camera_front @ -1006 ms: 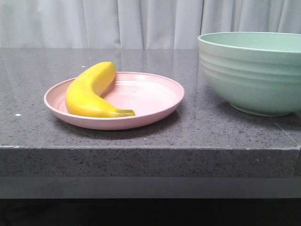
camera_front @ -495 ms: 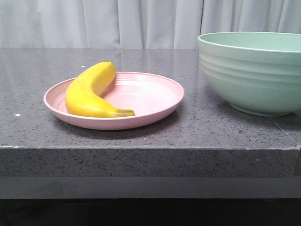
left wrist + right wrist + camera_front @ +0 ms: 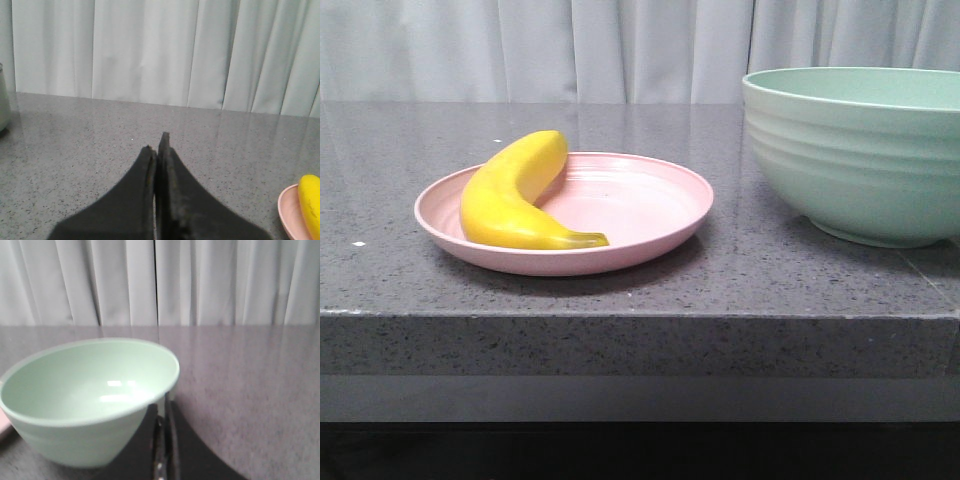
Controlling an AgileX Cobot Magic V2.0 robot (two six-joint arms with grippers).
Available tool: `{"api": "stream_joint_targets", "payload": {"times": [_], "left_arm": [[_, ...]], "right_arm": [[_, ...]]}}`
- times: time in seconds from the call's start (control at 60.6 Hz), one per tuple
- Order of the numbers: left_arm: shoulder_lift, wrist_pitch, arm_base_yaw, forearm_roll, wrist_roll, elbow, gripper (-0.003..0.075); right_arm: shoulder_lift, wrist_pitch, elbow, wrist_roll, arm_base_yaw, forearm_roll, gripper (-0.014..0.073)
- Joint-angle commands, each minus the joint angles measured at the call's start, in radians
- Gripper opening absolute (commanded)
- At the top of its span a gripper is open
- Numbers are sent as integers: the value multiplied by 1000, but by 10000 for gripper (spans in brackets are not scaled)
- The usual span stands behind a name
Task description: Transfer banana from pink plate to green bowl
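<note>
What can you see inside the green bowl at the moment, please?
The green bowl looks empty in the right wrist view; its near inner wall is hidden. The banana lies on the pink plate.

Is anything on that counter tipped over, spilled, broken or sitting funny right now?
Nothing stands out. The banana lies on the left side of the pink plate, which sits flat on the counter. The green bowl stands upright to its right, empty inside in the right wrist view. No spills or damage show.
</note>
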Motion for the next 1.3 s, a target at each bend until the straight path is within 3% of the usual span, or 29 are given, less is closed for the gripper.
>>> {"api": "stream_joint_targets", "payload": {"times": [0.0, 0.198, 0.346, 0.412, 0.495, 0.561, 0.643, 0.726, 0.808, 0.907, 1.023, 1.171, 1.287], "left_arm": [[106, -18, -4, 10, -3, -95, -20], [192, -23, -4, 10, -3, -118, -20], [192, -24, -4, 10, -3, -118, -18], [192, -24, -4, 10, -3, -118, 17], [192, -24, -4, 10, -3, -118, 153], [192, -24, -4, 10, -3, -118, 347], [192, -24, -4, 10, -3, -118, 585], [192, -24, -4, 1, -4, -117, 708], [192, 6, -7, -45, -4, -117, 681], [208, 50, -7, -108, 9, -117, 670], [293, 143, -33, -166, 125, -184, 669], [509, 352, -102, -214, 131, -341, 669], [685, 429, -184, -234, 131, -459, 669]], "right_arm": [[98, 8, -127, -4, -7, -3, -60], [261, 37, -236, -4, -7, -3, -60], [274, 34, -237, -4, -7, -3, -60], [274, 38, -237, -4, -7, -4, -58], [274, 36, -237, -4, -7, -4, 0], [274, 36, -237, -4, -7, -4, 118], [274, 40, -237, -4, -7, -4, 358], [274, 41, -237, -4, -7, -4, 570], [274, 39, -237, -4, -7, -4, 665], [274, 37, -237, -4, -7, -4, 643], [274, 37, -237, -4, -7, -4, 643], [274, 37, -237, -4, -7, -3, 643], [274, 38, -237, -4, -7, -3, 643]]}}
